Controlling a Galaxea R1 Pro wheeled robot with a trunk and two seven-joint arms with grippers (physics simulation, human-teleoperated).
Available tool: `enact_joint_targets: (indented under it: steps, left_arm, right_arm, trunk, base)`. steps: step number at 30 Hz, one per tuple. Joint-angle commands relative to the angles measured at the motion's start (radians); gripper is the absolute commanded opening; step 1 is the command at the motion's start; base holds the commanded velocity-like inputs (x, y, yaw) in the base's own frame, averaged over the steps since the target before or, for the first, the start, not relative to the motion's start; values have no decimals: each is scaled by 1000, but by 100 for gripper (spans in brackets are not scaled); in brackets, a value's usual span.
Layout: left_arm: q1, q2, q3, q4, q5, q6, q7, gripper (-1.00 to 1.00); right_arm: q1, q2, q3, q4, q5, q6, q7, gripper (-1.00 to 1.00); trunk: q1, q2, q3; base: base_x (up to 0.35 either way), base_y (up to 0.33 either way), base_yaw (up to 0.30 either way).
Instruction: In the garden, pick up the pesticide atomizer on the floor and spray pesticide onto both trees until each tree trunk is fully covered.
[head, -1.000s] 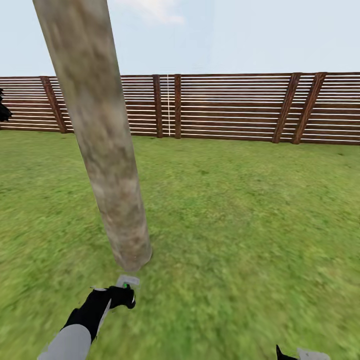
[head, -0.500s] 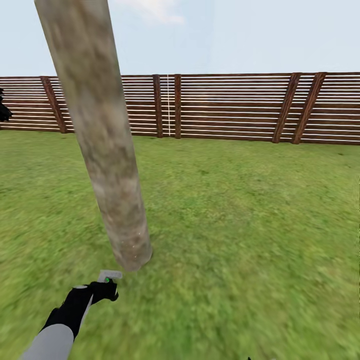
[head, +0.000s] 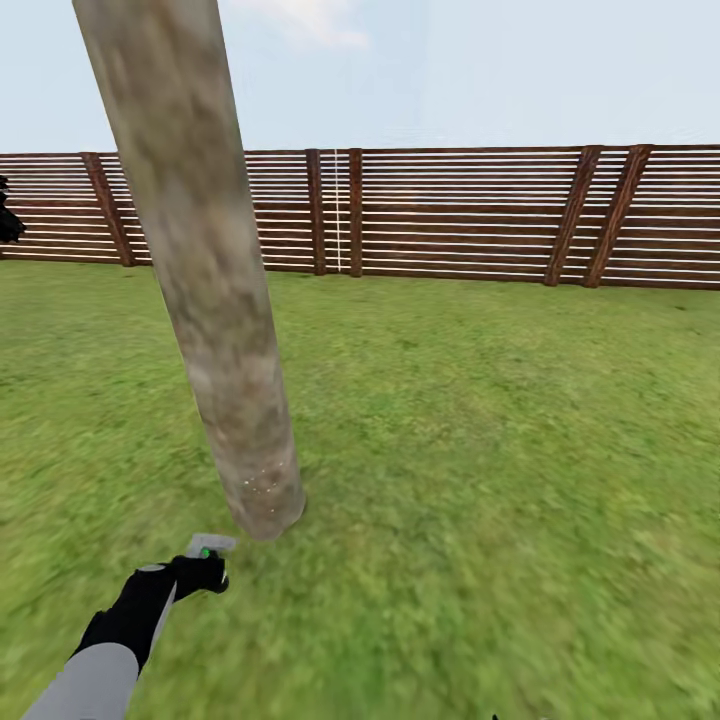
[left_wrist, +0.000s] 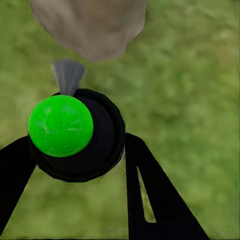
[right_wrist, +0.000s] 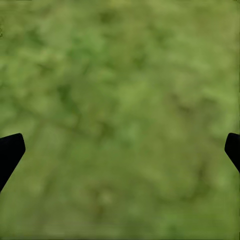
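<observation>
We hold the pesticide atomizer (head: 203, 553) in our left pincer (head: 200, 573), closed around it, low over the grass (head: 480, 480), so its nozzle faces the near tree trunk (head: 215, 330) base. Our right pincer (right_wrist: 120, 150) hangs wide open, empty.

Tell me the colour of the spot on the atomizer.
Bright green, on the pesticide atomizer; the left wrist view shows it best.
</observation>
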Motion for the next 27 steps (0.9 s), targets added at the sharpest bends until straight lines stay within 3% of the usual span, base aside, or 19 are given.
enact_joint_targets:
  steps: [1, 2, 4, 5, 8, 10, 11, 12, 14, 15, 17, 20, 22, 25, 27]
  left_arm:
    - [-1, 22, -1, 0, 15, 1, -16, -100]
    - [-2, 32, -2, 0, 23, 2, -33, -100]
    - [-2, 30, -6, 0, 30, 2, -49, -100]
    - [-1, 23, -7, 0, 32, 2, -52, -100]
    - [-3, -28, -8, 0, 33, 1, -53, -100]
    - [-4, -75, -9, 0, 32, -1, -50, -100]
    - [-4, -84, -10, -1, 32, 0, -51, -100]
    - [-4, -84, -10, -1, 32, 0, -51, -100]
    - [-4, -76, -9, -1, 32, 0, -53, -100]
    - [0, -55, -6, -6, 32, 0, -54, -100]
    - [8, 7, -2, -32, 35, 1, -84, -100]
    - [9, 70, 2, -61, 40, 2, -209, -100]
    - [9, 62, -2, -68, 43, 2, -222, -100]
    - [1, -21, -9, -74, 43, 3, -172, -100]
    - [-3, -28, -10, -77, 43, 9, -155, -100]
  right_arm:
    - [0, 0, 1, 0, 0, 1, 1, 100]
    - [0, 0, 10, -1, 0, 1, 1, 100]
    - [0, 0, 70, -1, -8, 1, 1, 100]
    - [0, 0, 100, -1, -42, 1, 1, 100]
    - [0, -6, 136, -1, -207, 1, 2, 100]
    - [1, -6, 258, 1, -338, 0, 0, 100]
    - [1, -5, 300, 2, -411, 0, 0, 100]
    - [1, -6, 346, 2, -501, 0, 0, 100]
    - [1, -6, 407, 2, -607, 0, -1, 100]
    - [2, -6, 429, 2, -644, 0, -1, 100]
    - [2, -6, 446, 1, -664, 0, -1, 100]
    - [2, -8, 500, 1, -695, 0, -1, 100]
    - [2, -10, 550, 1, -734, 0, -1, 100]
    - [2, -12, 584, 8, -746, 0, -3, 100]
    - [4, -11, 587, 85, -747, 0, -5, 100]
  trunk:
    - [0, 0, 0]
    - [0, 0, 0]
    - [0, 0, 0]
    - [0, 0, 0]
    - [0, 0, 0]
    - [0, 0, 0]
    - [0, 0, 0]
    - [0, 0, 0]
    - [0, 0, 0]
    - [0, 0, 0]
    - [0, 0, 0]
    - [0, 0, 0]
    - [0, 0, 0]
    - [0, 0, 0]
    - [0, 0, 0]
  base:
    - [0, 0, 0]
    - [0, 0, 0]
    - [0, 0, 0]
    - [0, 0, 0]
    - [0, 0, 0]
    - [0, 0, 0]
    - [0, 0, 0]
    - [0, 0, 0]
    - [0, 0, 0]
    - [0, 0, 0]
    - [0, 0, 0]
    - [0, 0, 0]
    - [0, 0, 0]
    - [0, 0, 0]
    - [0, 0, 0]
